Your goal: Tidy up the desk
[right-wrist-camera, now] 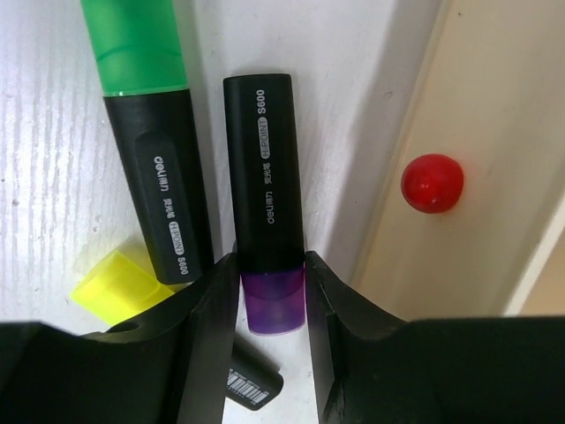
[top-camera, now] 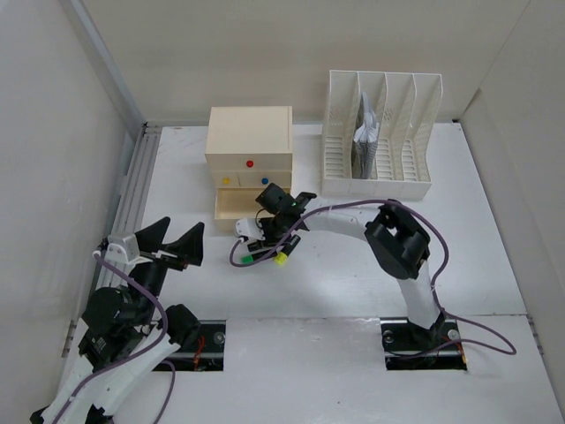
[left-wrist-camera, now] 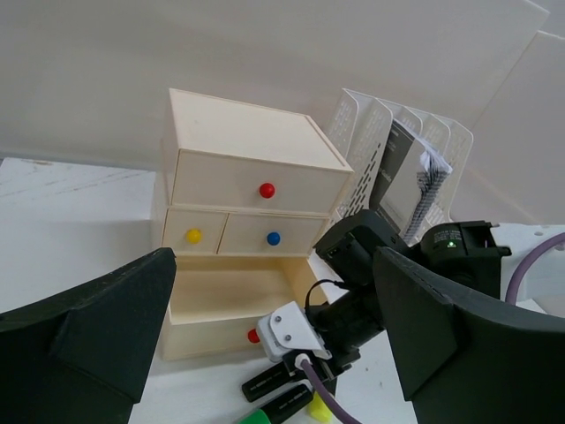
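The white desk point(top-camera: 353, 283) holds a beige drawer box point(top-camera: 250, 141) whose bottom drawer point(top-camera: 237, 206) is pulled open. My right gripper point(top-camera: 260, 249) is low over the desk in front of that drawer. In the right wrist view it point(right-wrist-camera: 270, 265) is shut on a black highlighter with a purple cap point(right-wrist-camera: 263, 177), which lies beside the drawer front's red knob point(right-wrist-camera: 432, 183). A green-capped highlighter point(right-wrist-camera: 150, 115) and a yellow one point(right-wrist-camera: 119, 283) lie just to the left. My left gripper point(top-camera: 179, 228) is open and empty, left of the drawer.
A white slotted file rack point(top-camera: 380, 132) with papers stands at the back right. A grey rail point(top-camera: 132, 190) runs along the desk's left edge, with white walls around. The yellow highlighter's dark end with a barcode point(right-wrist-camera: 252, 384) lies under the right fingers.
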